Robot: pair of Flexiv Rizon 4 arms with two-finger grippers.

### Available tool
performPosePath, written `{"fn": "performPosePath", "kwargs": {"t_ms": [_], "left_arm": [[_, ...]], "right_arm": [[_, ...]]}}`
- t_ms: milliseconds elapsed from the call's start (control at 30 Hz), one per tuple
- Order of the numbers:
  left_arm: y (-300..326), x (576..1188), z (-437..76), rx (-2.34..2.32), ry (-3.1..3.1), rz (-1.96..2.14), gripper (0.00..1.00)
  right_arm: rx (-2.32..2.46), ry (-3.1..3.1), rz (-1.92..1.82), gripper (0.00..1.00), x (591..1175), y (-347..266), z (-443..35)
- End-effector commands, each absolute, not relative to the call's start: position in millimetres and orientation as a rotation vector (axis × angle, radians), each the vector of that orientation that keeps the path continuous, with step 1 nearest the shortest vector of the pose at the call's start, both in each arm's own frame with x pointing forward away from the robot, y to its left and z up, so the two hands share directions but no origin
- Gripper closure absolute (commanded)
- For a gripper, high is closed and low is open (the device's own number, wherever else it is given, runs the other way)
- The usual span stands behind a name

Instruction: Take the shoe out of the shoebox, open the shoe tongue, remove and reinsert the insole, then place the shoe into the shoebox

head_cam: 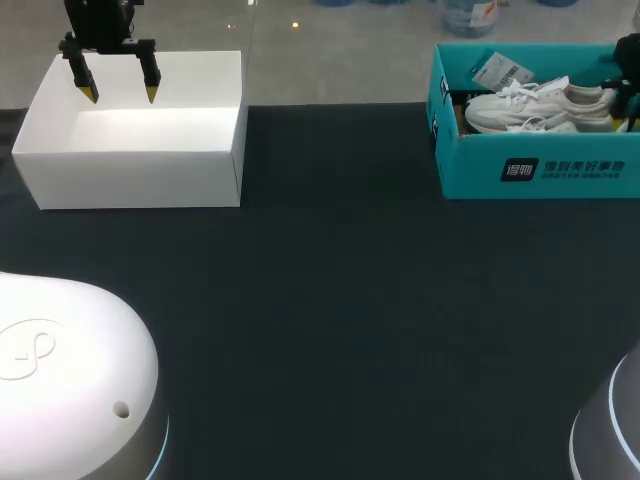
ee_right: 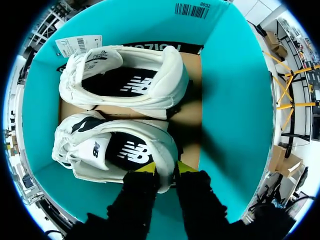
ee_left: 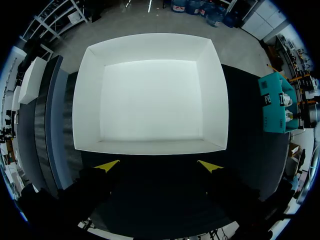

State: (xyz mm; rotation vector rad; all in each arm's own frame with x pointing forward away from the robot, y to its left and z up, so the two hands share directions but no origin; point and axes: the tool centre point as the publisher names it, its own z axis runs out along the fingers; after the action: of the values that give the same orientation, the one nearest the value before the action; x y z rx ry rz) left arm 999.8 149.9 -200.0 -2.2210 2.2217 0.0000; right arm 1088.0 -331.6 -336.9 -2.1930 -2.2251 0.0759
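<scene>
**Head view.** A dark table [head_cam: 340,300] is shown. A white box [head_cam: 130,175] is set at its far left. The left gripper [head_cam: 121,96] is held above the open top of this box, with its yellow tips spread wide apart and nothing between them. A teal shoebox [head_cam: 540,165] is set at the far right of the table, well apart from the white box. A pair of white shoes [head_cam: 540,105] is laid inside it, with a paper tag [head_cam: 500,70] at the far wall. The right arm [head_cam: 630,50] is seen only at the edge, over the end of the shoebox; its fingers cannot be made out here.

**Left wrist view.** The left gripper [ee_left: 159,166] is released, with its tips wide apart. The white box [ee_left: 150,145] is seen ahead of the fingers and is not touched. The shoebox [ee_left: 274,110] is seen far off to the side.

**Right wrist view.** The right gripper [ee_right: 166,167] is lowered into the shoebox [ee_right: 230,100]. The heel wall of the shoe [ee_right: 90,150] is clamped between the fingers: one tip is placed inside the opening, the other outside the heel. The shoe is rested on the cardboard floor of the box. The second shoe [ee_right: 150,95] is laid just beside it, ahead of the gripper, ungrasped.
</scene>
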Motion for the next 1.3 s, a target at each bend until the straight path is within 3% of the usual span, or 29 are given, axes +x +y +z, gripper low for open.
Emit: {"fn": "performPosePath", "kwargs": {"t_ms": [33,300,1033,1300], "left_arm": [[150,1000,-200,-2.221,2.222,0.000,0.00],[150,1000,-200,-2.221,2.222,0.000,0.00],[150,1000,-200,-2.221,2.222,0.000,0.00],[150,1000,-200,-2.221,2.222,0.000,0.00]], "right_arm": [[-2.213,-2.222,0.071,1.00,1086,-333,-332],[-2.293,-2.203,0.103,1.00,1088,-338,-305],[-2.591,-2.170,0.071,1.00,1095,-330,-122],[-2.626,-2.149,0.016,1.00,1082,-322,-98]]}}
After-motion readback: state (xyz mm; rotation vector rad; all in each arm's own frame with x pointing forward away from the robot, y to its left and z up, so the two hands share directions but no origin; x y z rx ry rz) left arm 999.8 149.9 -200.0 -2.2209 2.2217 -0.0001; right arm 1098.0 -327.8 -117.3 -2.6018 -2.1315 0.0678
